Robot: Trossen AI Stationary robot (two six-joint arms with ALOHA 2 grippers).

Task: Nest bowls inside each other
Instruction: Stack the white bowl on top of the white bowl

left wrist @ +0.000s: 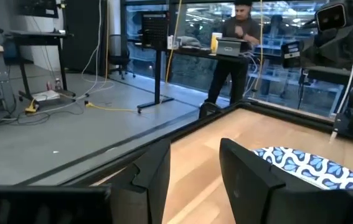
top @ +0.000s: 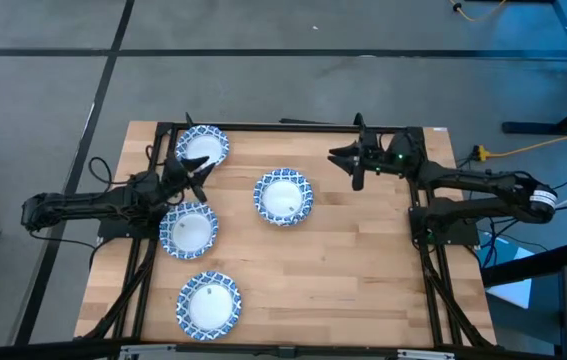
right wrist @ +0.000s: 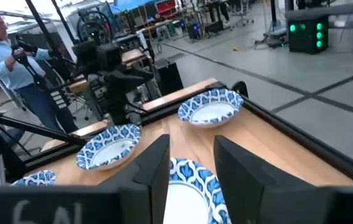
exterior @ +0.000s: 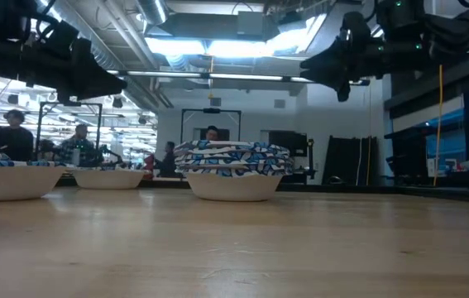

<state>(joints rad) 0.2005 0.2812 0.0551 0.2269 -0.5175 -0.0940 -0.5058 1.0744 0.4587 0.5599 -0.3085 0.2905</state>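
Blue-rimmed centre bowl stack (top: 283, 197) between both parted, empty grippers, left gripper (top: 199, 176) beside two more bowls (top: 189, 229).

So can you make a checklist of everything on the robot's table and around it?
Surface: wooden table, dark frame round its edges.
Job's things: four spots with bowls; far-left bowl, left bowl, near bowl, and a centre stack that the low view shows as several nested bowls.
Clutter: nothing seen.
End effectors: left end effector open, raised between the far-left and left bowls, empty; right end effector open, raised beyond the centre stack, empty.
Cables: yellow cable on the floor at right.
Surroundings: grey floor; people stand at desks beyond the table.
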